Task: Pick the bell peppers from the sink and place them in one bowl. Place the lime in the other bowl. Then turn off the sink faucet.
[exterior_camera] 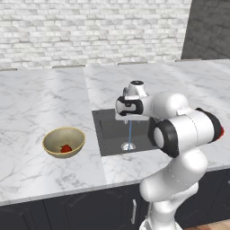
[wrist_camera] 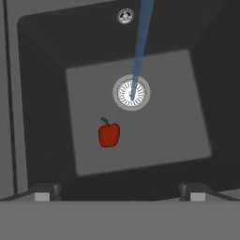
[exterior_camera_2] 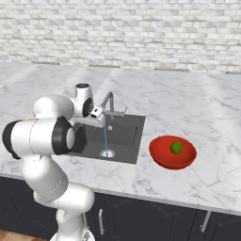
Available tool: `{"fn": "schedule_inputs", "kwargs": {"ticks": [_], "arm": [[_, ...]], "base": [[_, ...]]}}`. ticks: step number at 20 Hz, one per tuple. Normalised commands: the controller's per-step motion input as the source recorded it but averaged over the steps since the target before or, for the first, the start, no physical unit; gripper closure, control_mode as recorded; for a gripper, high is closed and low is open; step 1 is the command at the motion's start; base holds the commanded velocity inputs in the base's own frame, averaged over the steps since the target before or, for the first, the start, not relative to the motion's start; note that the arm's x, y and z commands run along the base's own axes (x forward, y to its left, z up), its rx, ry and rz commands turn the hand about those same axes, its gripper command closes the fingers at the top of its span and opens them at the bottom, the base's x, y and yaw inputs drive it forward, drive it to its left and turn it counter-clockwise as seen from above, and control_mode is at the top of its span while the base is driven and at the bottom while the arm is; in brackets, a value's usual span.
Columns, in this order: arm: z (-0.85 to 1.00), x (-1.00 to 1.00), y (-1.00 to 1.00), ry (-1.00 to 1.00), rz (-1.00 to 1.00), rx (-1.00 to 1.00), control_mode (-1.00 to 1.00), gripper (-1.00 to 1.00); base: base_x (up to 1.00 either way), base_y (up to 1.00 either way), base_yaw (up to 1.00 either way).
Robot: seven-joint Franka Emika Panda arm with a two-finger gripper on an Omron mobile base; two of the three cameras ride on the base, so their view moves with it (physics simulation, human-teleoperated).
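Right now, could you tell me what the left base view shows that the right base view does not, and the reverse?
The left base view alone has the tan bowl on the counter left of the sink, with one red bell pepper inside. The right base view alone clearly shows the red bowl on the counter right of the sink, with the lime in it, plus the faucet. Both share the sink, its running water stream and the arm above.

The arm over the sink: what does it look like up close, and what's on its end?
The arm is made of glossy white rounded segments joined by black rings, with no loose cables visible. Its white hand ends in a small gripper of two short dark fingers with pale grey tips.
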Motion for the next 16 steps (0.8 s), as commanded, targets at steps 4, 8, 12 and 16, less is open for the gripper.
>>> {"fn": "schedule_inputs", "kwargs": {"ticks": [4,8,12,16], "arm": [[-0.17,0.08,0.0,0.0,0.0,0.0,-1.0,-1.0],[-0.19,0.1,0.03,0.0,0.0,0.0,-1.0,-1.0],[-0.19,0.06,0.05,0.0,0.0,-0.01,-1.0,-1.0],[-0.24,0.01,0.05,0.0,0.0,-0.02,-1.0,-1.0]], "base": [[0.0,0.0,0.0],[0.0,0.0,0.0],[0.0,0.0,0.0],[0.0,0.0,0.0]]}}
